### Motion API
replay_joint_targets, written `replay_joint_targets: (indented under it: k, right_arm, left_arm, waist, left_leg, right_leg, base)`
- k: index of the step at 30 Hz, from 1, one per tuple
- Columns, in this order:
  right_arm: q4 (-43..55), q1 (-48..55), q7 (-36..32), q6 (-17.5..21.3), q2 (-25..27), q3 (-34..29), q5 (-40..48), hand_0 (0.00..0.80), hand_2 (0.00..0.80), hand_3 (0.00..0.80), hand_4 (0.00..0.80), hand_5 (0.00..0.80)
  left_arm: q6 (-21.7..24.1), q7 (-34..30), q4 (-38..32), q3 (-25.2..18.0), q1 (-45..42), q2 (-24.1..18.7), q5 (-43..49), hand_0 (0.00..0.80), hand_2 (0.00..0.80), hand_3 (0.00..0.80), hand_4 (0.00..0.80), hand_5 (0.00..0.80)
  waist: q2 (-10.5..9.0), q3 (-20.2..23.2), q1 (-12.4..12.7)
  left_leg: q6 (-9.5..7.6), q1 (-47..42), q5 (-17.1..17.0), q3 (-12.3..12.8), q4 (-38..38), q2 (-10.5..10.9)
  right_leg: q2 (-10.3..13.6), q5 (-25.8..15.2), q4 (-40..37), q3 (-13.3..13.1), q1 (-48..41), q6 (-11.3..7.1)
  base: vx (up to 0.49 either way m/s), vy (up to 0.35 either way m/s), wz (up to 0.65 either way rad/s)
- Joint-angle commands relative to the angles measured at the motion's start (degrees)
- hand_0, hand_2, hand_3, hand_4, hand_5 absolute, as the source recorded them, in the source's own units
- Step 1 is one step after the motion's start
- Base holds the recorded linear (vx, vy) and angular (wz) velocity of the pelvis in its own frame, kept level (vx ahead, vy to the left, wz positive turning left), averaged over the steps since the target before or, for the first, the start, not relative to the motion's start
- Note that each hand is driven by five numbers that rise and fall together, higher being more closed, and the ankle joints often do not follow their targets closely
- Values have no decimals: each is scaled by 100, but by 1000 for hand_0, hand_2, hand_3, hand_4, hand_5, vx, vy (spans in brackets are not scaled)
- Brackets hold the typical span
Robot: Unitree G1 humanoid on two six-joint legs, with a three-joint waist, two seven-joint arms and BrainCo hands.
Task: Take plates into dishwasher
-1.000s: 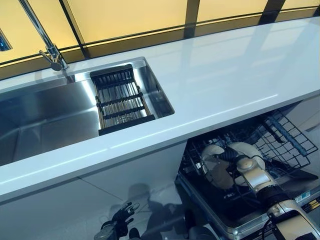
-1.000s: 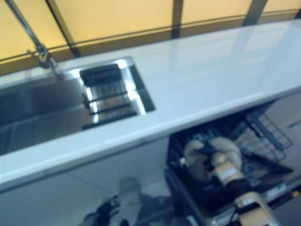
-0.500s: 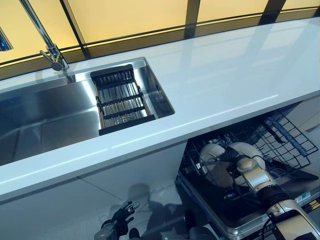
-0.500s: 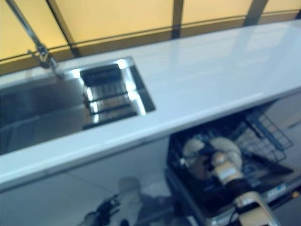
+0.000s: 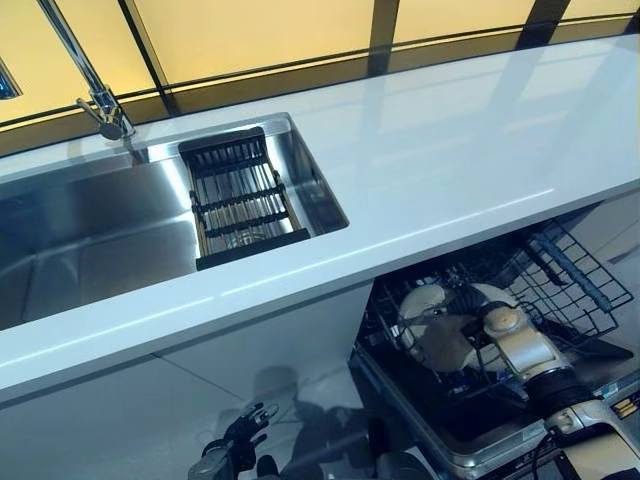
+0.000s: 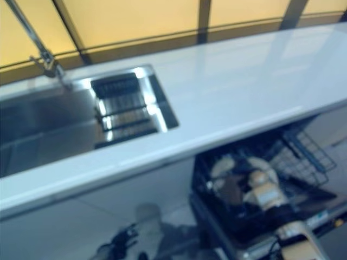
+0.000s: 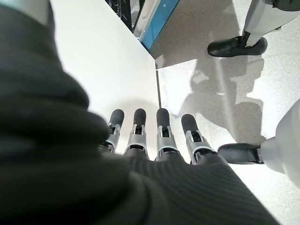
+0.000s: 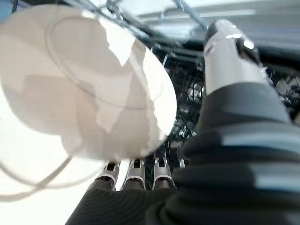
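The lower dishwasher rack (image 5: 570,290) is pulled out below the counter at the right. A white plate (image 5: 445,345) stands tilted in it, with another white plate (image 5: 422,300) just behind. My right hand (image 5: 500,322) reaches into the rack next to the front plate. In the right wrist view the plate (image 8: 89,79) lies across my fingers (image 8: 136,169), which run straight behind it, and my thumb (image 8: 229,51) stands off it. My left hand (image 5: 228,455) hangs low by the cabinet front, its fingers (image 7: 161,124) straight and empty.
A white countertop (image 5: 450,150) runs over the dishwasher. A steel sink (image 5: 90,240) with a dark drain rack (image 5: 240,200) and a faucet (image 5: 100,105) is at the left. The white cabinet front (image 7: 108,61) is beside my left hand.
My right hand has shifted slightly right and back in the rack while the front plate has stayed where it was. The left hand has not moved.
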State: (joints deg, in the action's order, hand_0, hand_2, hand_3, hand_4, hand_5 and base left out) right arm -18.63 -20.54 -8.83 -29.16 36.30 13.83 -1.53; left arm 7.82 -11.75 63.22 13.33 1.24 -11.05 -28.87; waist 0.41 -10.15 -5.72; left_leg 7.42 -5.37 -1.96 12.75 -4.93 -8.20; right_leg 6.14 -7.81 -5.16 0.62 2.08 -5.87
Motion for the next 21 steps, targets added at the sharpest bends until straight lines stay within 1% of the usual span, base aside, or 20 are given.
replay_joint_targets:
  k: [1,3,6,9,13,15,17,21]
  right_arm:
    - [458,-323,-138,12,403,-355,-39,0,0,0,0,0]
    - [597,-342,-251,-52,566,-465,-37,0,0,0,0,0]
    - [864,-333,-482,-192,1014,-742,78,0,0,0,0,0]
    - [944,-320,-632,-181,1393,-1028,227,0,0,0,0,0]
    - [810,-388,-620,-204,1765,-1272,471,0,0,0,0,0]
    - [626,-453,-541,-198,1950,-1341,622,0,0,0,0,0]
    - [476,-481,-407,-271,2093,-1420,860,0,0,0,0,0]
    - [19,-364,59,-353,2318,-1734,1524,0,0,0,0,0]
  left_arm:
    - [6,-15,68,-114,300,-171,70,0,0,0,0,0]
    - [-16,-20,59,-140,303,-195,57,0,0,0,0,0]
    - [-6,-34,90,-192,263,-246,54,0,0,0,0,0]
    - [35,-61,166,-267,252,-283,59,0,0,0,0,0]
    - [81,-70,212,-303,223,-313,41,0,0,0,0,0]
    - [105,-73,232,-308,216,-326,23,0,0,0,0,0]
    - [119,-79,252,-331,211,-341,13,0,0,0,0,0]
    - [124,-65,311,-347,216,-352,-85,0,0,0,0,0]
  waist:
    - [-433,-41,-129]
    - [-449,-32,-161]
    - [-503,51,-243]
    - [-548,122,-314]
    - [-586,199,-368]
    - [-601,231,-377]
    - [-615,258,-382]
    - [-643,306,-420]
  left_leg:
    - [-270,-57,121,-177,-7,156]
    - [-274,-82,133,-156,-7,154]
    - [-273,-146,156,-92,-7,139]
    - [-269,-191,173,-24,-7,123]
    - [-263,-248,189,61,-7,107]
    - [-263,-264,196,93,-7,102]
    - [-264,-275,203,111,-7,101]
    - [-282,-300,219,136,-7,113]
  right_leg:
    - [21,82,16,-7,-154,-109]
    - [8,87,16,-29,-170,-108]
    - [-10,95,16,-87,-206,-118]
    - [-23,96,16,-137,-220,-130]
    - [-31,101,16,-187,-246,-147]
    - [-32,108,16,-198,-260,-147]
    - [-34,114,16,-200,-272,-147]
    - [-30,126,16,-200,-312,-138]
  base:
    - [0,0,0]
    - [0,0,0]
    - [21,12,-11]
    - [18,10,-15]
    - [6,22,-5]
    - [-8,30,-12]
    - [-12,28,-14]
    - [-20,43,-4]
